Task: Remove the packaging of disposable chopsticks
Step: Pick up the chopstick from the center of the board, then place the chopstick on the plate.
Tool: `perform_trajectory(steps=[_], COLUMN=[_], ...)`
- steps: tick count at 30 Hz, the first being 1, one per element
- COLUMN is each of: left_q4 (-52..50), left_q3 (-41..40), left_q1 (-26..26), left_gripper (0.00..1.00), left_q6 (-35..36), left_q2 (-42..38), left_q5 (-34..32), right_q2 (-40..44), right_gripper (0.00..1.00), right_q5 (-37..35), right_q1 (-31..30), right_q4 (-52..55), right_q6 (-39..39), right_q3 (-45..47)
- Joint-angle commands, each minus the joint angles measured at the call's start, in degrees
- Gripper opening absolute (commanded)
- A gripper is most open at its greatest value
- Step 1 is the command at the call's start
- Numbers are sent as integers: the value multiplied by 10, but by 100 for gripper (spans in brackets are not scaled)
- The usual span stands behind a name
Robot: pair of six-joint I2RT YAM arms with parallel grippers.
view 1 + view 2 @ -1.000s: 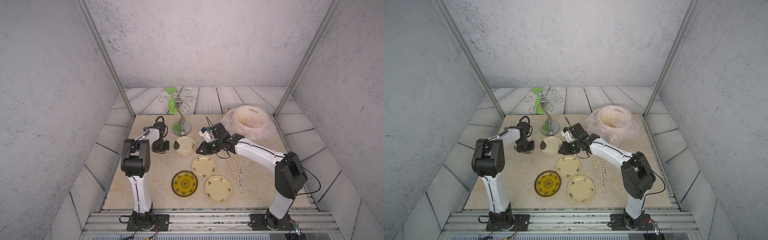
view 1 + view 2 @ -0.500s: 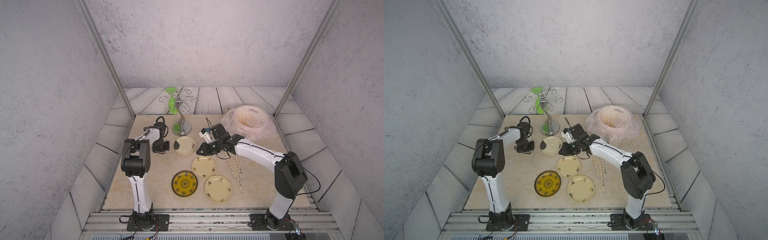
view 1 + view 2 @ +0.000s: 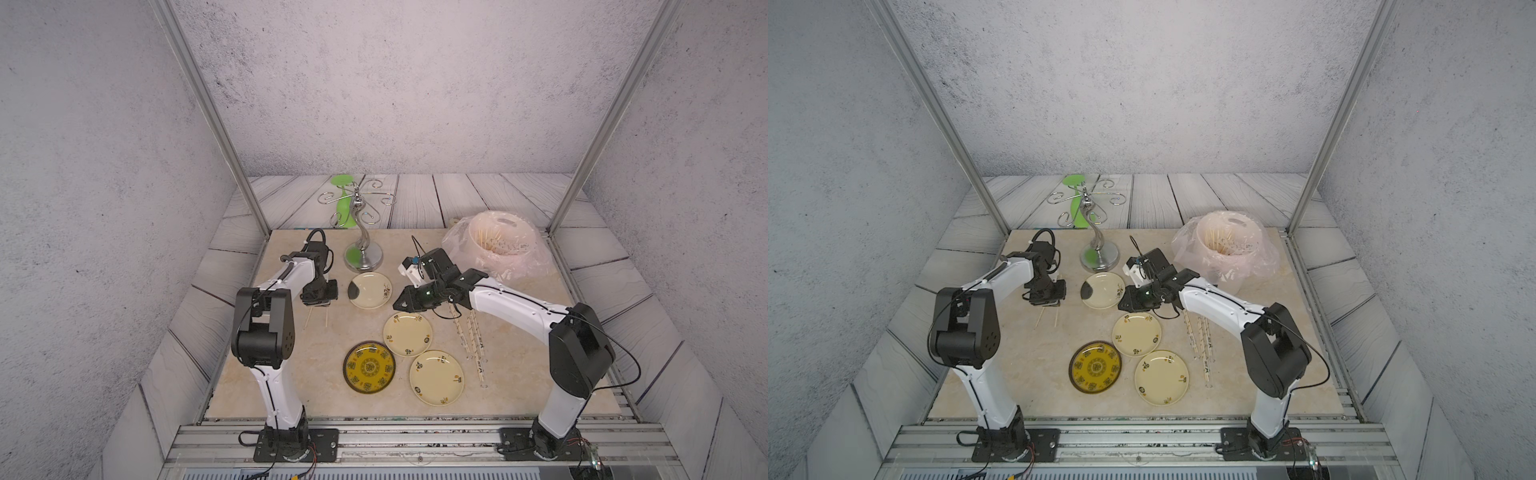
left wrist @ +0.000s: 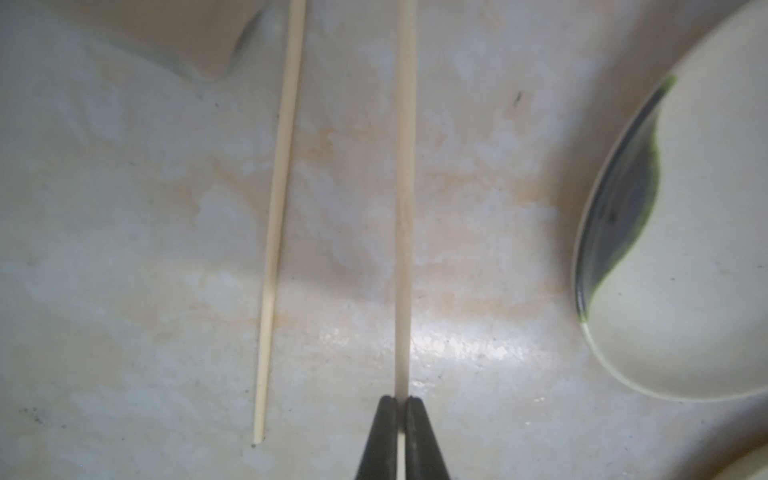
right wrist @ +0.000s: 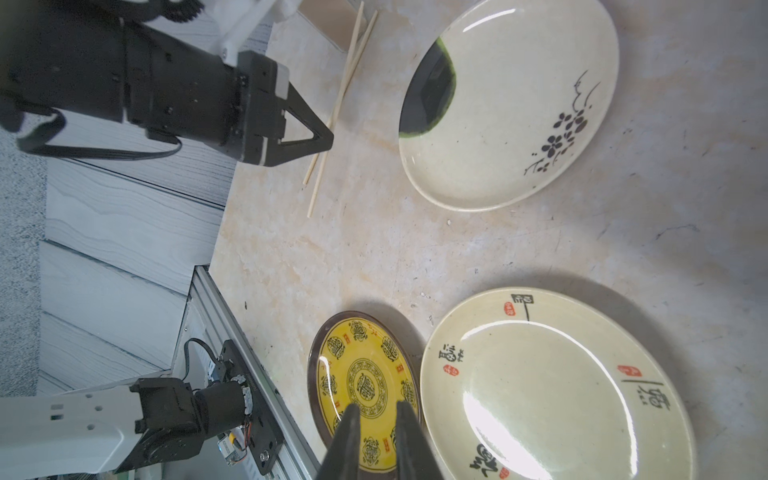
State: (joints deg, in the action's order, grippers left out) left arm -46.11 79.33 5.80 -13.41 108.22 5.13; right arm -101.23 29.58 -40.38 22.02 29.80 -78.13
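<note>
Your left pincer (image 4: 401,402) clamps a bare chopstick (image 4: 405,208); wrapped sleeves (image 3: 471,338), lying front-to-back, sit nearer your right pincer (image 5: 377,411) (narrow, empty).

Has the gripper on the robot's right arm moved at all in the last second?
No. In a top view the right gripper stays at the same spot beside the rim of the dark-patched plate.

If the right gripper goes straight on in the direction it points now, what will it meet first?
Probably bare tabletop between the yellow plate and the flower-painted plate. The right gripper aims down at that gap; depth is unclear, so either rim is possible.
</note>
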Motion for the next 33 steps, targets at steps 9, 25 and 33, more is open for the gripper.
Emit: perform_trajectory(steps=[9, 25, 33], left_q4=[10, 54, 92], left_q3=[24, 20, 6], left_q1=[68, 98, 113], left_gripper=[0, 0, 0], left_q6=[-56, -97, -119], left_q2=[-27, 13, 26], left_q5=[63, 46, 90], right_q2=[41, 67, 61], right_gripper=[19, 19, 19], right_q5=[2, -7, -5], right_q1=[-2, 0, 1], right_q4=[-6, 4, 0], right_q6=[-11, -23, -21], right_q3=[6, 27, 28])
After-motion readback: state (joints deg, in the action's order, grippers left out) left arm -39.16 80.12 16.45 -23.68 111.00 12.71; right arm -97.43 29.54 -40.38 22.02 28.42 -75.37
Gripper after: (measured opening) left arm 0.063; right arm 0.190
